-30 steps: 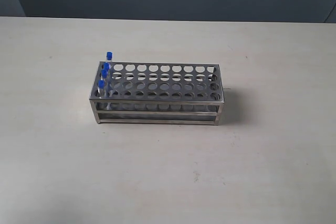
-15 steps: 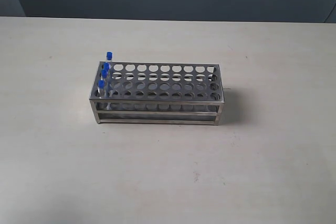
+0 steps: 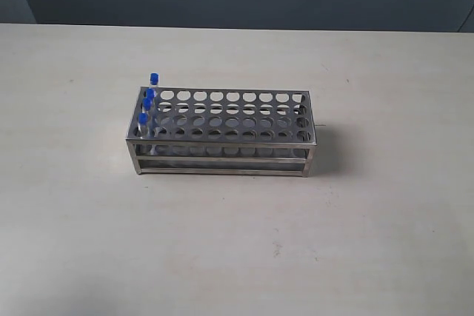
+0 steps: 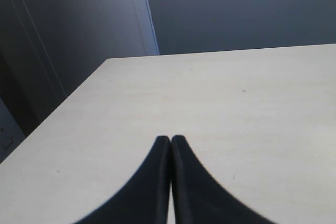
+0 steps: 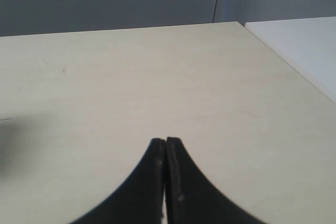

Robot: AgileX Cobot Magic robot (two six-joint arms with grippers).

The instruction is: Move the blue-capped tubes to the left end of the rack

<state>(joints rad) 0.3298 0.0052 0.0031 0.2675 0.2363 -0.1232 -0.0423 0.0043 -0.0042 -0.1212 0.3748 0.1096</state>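
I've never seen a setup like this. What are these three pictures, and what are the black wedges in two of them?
This is a robot with two arms, each ending in a two-fingered gripper. One picture comes from a camera off the arms, looking at a pale table. On it stands a steel rack full of holes, with four blue-capped tubes at its left end. The arms are outside that view. The other two pictures come from cameras on the wrists. The black wedges are the left gripper and the right gripper, each with fingers pressed together, holding nothing, above the table.
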